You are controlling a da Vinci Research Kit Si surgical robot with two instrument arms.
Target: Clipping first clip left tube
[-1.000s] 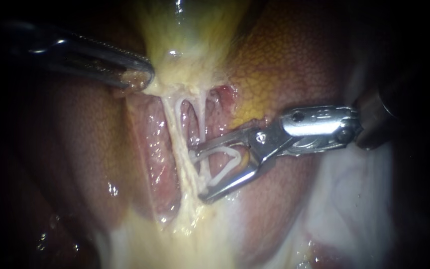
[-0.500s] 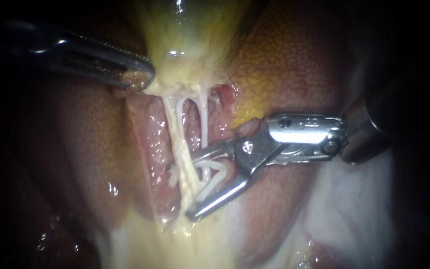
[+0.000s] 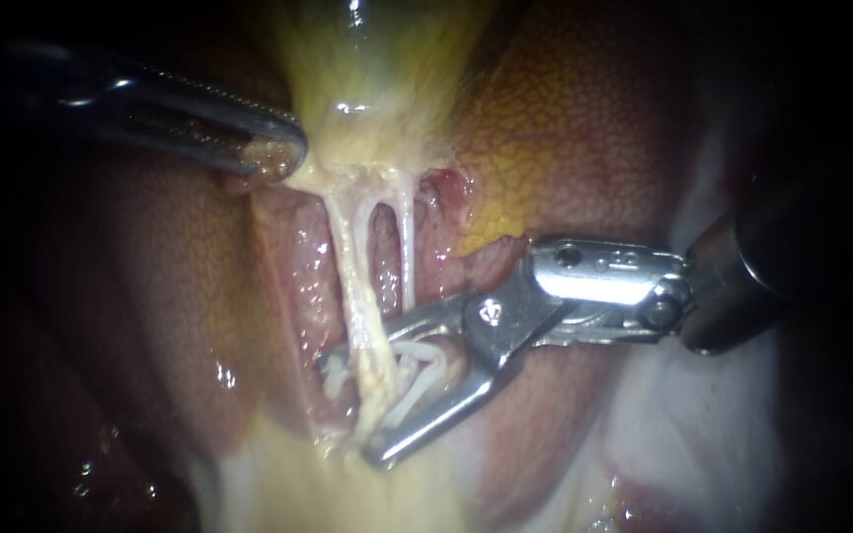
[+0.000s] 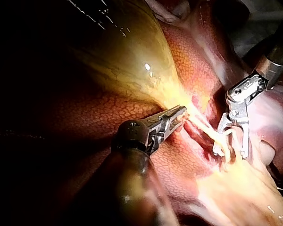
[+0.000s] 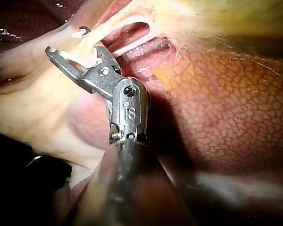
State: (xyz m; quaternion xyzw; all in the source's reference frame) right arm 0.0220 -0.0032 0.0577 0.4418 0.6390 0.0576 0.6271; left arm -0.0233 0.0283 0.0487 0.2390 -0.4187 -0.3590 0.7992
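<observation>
Mottled liver [image 3: 584,128] backed the scene. At lower centre the left tube [image 3: 349,262], a soft, wet strand that would likely tear easily, passed between the right instrument's [image 3: 349,410] parted jaws. They carried a white clip [image 3: 425,373] astride it, and closing squarely across looked safest. That instrument reached in at a downward slant from the right. At upper left, the left instrument [image 3: 273,153] clamped the gallbladder [image 3: 377,59], apparently tensioning the tube.

Left instrument [image 3: 283,148] level, tip clamped on gallbladder [image 3: 367,59], right instrument [image 3: 350,408] wrist bent, spread wide, holding clip [image 3: 417,380]
</observation>
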